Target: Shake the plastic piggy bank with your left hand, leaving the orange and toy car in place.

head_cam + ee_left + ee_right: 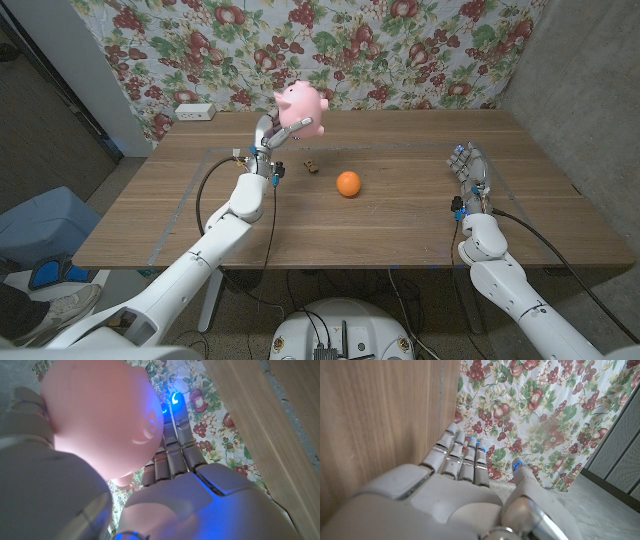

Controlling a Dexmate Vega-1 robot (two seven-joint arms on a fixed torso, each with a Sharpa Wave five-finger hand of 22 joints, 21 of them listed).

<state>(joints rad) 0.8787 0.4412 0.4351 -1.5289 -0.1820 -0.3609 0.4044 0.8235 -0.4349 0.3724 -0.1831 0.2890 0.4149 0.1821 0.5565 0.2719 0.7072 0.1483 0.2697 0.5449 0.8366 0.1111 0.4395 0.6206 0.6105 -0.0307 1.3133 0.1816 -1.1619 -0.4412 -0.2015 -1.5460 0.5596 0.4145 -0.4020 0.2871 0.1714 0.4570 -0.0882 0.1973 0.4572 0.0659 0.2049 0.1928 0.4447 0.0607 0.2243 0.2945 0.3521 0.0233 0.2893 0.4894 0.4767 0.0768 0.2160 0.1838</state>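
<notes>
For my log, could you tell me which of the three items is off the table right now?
The pink piggy bank, gripped aloft by the left hand; the orange and toy car sit on the table.

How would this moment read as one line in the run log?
left hand: holds piggy bank aloft | right hand: open, idle | orange, toy car: on table
</notes>
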